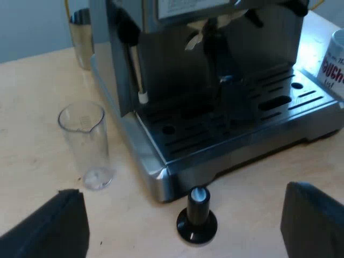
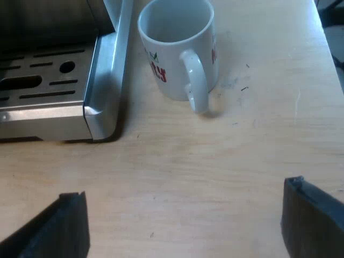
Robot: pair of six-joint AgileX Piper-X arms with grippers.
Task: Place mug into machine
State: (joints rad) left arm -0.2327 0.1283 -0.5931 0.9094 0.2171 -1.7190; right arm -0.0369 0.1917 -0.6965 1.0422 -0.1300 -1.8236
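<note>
Standing upright on the bench [image 2: 226, 177] just beside the espresso machine's [image 1: 177, 70] drip tray [image 2: 48, 86], not on it, the white mug [image 2: 174, 51] turns its handle toward the right jaws, which hang released and wide apart, grasping nothing. The left wrist view takes in the machine's front, with a measuring glass [image 1: 85, 142] and a black-knobbed tamper [image 1: 197, 216] on the bench near it. The left jaws are likewise spread and empty.
</note>
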